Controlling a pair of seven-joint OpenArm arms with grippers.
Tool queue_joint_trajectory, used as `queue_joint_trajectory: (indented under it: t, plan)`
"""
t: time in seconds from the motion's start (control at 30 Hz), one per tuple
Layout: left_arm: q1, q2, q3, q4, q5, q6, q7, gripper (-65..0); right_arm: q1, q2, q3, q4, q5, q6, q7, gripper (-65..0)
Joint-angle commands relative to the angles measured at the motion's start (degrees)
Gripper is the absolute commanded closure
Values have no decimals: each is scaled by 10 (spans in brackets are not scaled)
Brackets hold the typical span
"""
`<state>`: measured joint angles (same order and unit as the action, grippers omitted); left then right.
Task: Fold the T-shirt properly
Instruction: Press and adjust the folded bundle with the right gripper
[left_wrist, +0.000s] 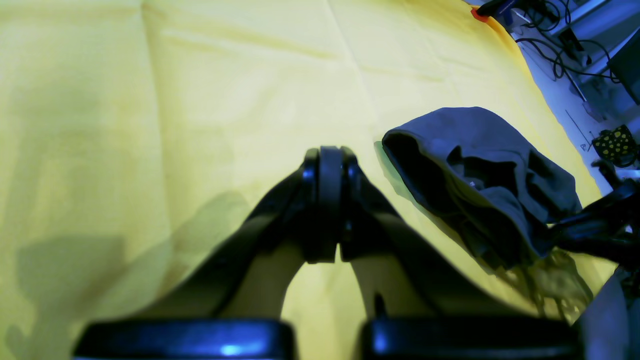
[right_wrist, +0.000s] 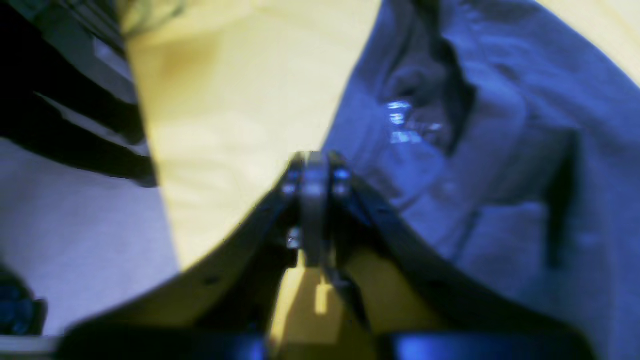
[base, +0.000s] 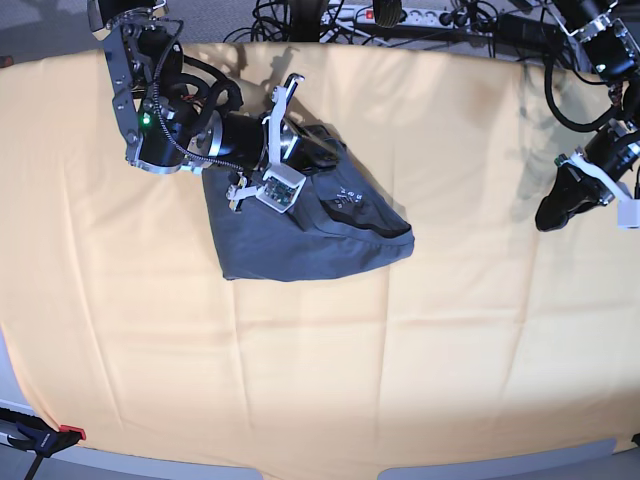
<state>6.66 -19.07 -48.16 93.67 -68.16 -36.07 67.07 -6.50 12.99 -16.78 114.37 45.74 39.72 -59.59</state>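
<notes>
The dark grey T-shirt lies bunched in a rough triangle left of centre on the yellow cloth. In the left wrist view the T-shirt humps up like a hood with a dark hollow under it. My right gripper hangs over the shirt's far edge. In its blurred wrist view the right gripper has its fingers together at the edge of the T-shirt; I cannot tell if cloth is pinched. My left gripper hovers far to the right, and the left gripper is shut and empty.
Cables and a power strip run behind the table's far edge. A black clamp with a red tip grips the front left corner. The yellow cloth shows fold creases.
</notes>
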Motion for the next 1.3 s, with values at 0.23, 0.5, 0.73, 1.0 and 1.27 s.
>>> queue_joint_trajectory:
  t: [0.23, 0.5, 0.73, 1.0, 1.27]
  plan:
    - [-5, -11, -2, 9, -16, -3, -15, 0, 6, 1, 2, 11, 8, 3, -19, -377]
    - [-5, -11, -2, 9, -16, -3, -14, 0, 7, 1, 2, -19, -87, 3, 21, -370]
    - [-5, -11, -2, 9, -16, -3, -14, 0, 6, 2, 2, -21, -110, 3, 20, -100]
    - [-5, -11, -2, 9, -16, -3, -14, 0, 7, 2, 2, -20, -99, 3, 34, 0]
    - [-5, -11, -2, 9, -16, -3, -14, 0, 7, 2, 2, -18, 86, 3, 6, 0]
